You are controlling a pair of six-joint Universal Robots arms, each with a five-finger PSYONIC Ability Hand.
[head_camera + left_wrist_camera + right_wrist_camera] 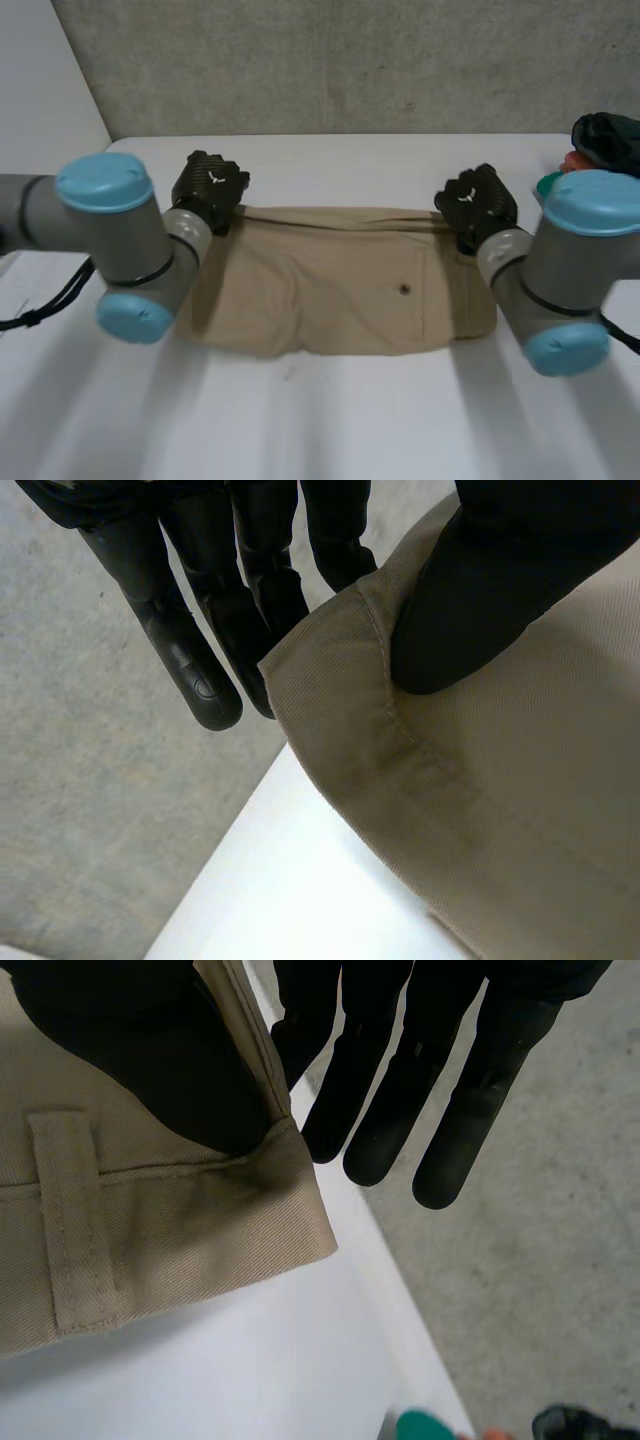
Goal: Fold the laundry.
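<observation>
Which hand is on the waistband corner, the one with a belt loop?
The right hand: a belt loop lies beside its thumb on the khaki garment. At the left hand the corner shows just a stitched hem.

I saw the khaki trousers (330, 290) held up by both hands above the middle of the white table (320, 420), pocket button (404, 289) facing up. Left hand (210, 188) held their far left corner and right hand (478, 205) their far right corner, both with fingers curled down at the far edge. A dark clothing heap (607, 140) sat at the table's far right, well apart from the trousers. An orange item (568, 160) and a teal item (548, 184) lay just beside it.
</observation>
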